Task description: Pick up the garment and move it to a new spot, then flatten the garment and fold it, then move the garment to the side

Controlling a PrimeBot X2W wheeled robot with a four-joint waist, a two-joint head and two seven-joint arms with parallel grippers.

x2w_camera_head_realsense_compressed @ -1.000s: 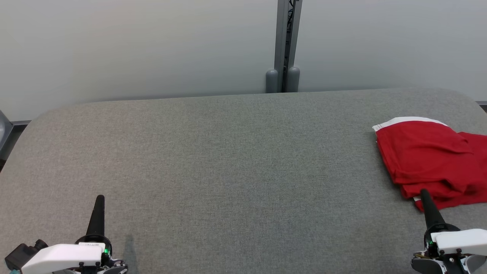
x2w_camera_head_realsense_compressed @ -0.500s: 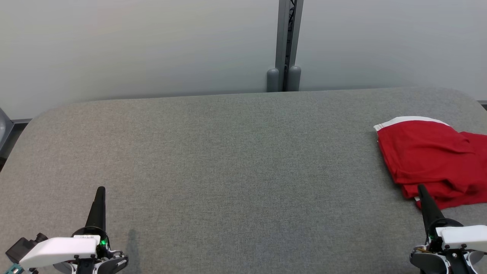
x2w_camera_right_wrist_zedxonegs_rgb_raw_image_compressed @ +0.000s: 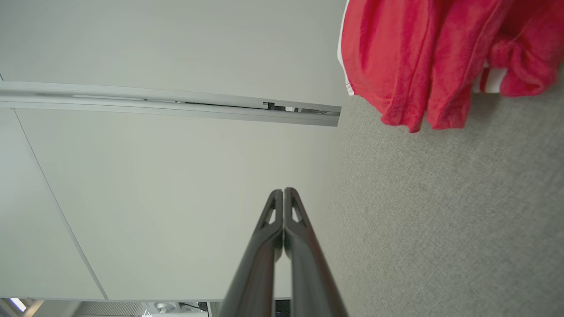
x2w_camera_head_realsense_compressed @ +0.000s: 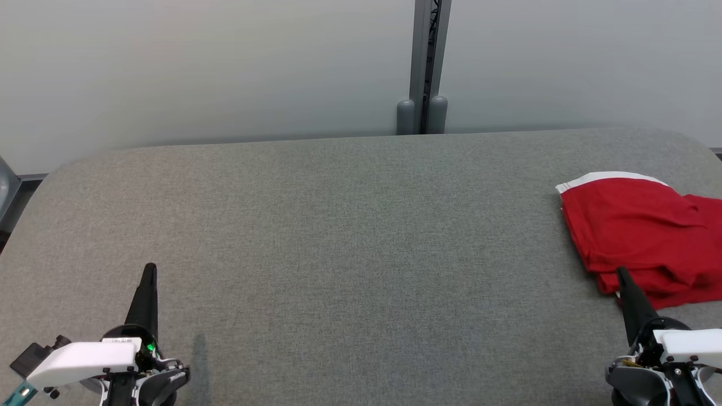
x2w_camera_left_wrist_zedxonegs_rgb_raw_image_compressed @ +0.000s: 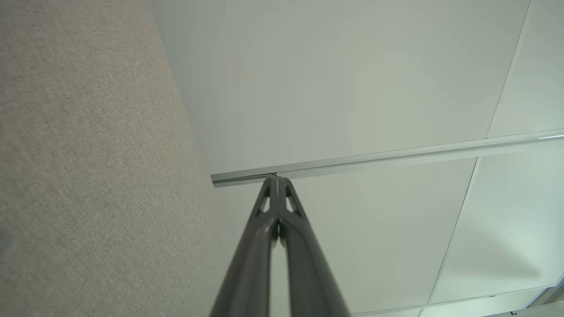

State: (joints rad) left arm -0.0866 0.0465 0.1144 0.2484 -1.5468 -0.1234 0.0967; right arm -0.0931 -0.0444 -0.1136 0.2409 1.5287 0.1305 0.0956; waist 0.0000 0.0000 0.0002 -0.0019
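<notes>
Grey fabric worktop [x2w_camera_head_realsense_compressed: 361,237], wall panels [x2w_camera_head_realsense_compressed: 225,67] behind — a red garment [x2w_camera_head_realsense_compressed: 637,225] lies folded at its right end. I find left jaws and right jaws both closed, empty.

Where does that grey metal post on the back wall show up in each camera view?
Head view: post stands upright at top centre, behind the table.
Left wrist view: post runs sideways across the middle, from the table on the left out to the right edge.
Right wrist view: post runs sideways across the upper left, ending at the table.
Shared landmark: the table's far edge, where the post meets it.
</notes>
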